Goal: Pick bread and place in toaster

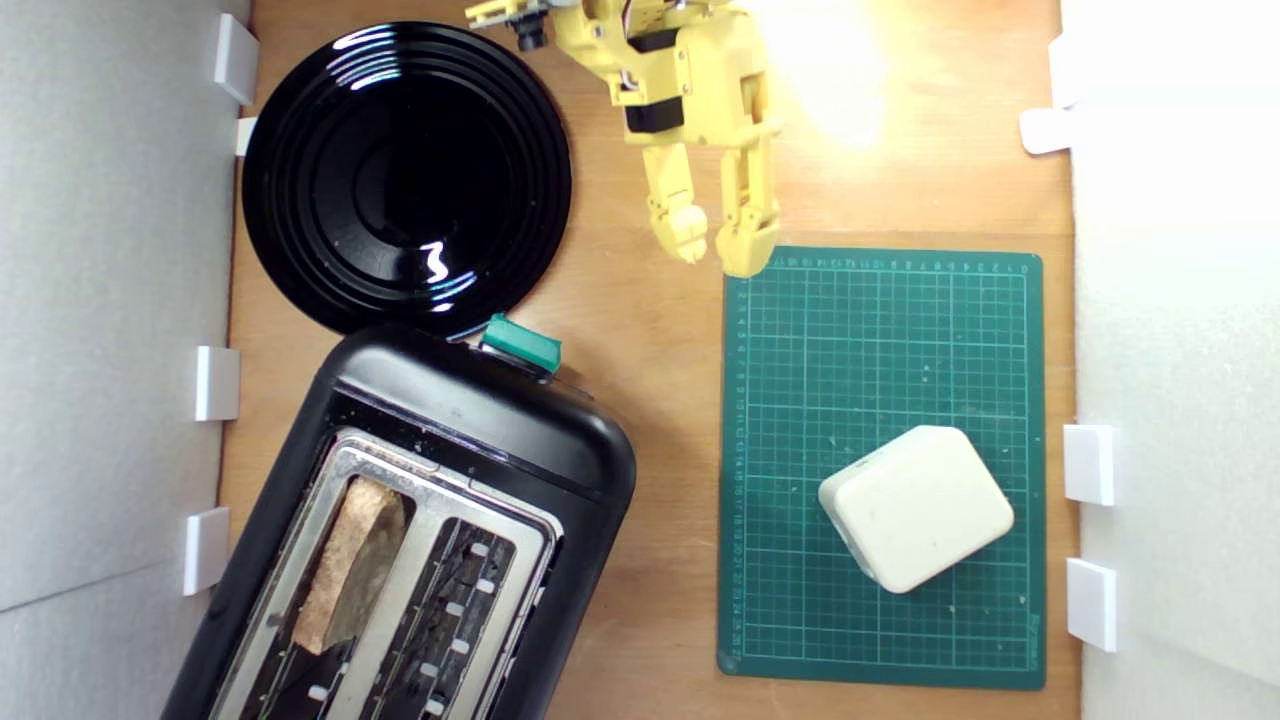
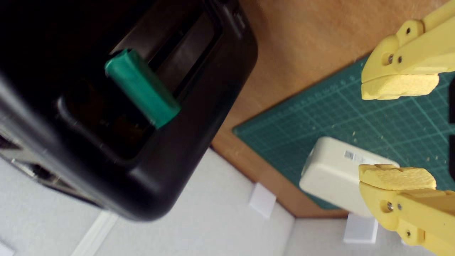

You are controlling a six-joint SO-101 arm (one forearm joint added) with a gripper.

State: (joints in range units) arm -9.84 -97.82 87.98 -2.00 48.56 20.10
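Bread [image 1: 350, 565] sits in the toaster [image 1: 480, 430], lower left of the exterior view; the empty gripper [image 1: 715, 245], jaws apart, hovers top centre; placing looks done.

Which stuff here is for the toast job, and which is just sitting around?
For the job:
bread, already in one toaster slot
toaster
green lever
tool, open and empty

Just lying about:
black plate
white block
green cutting mat under the block
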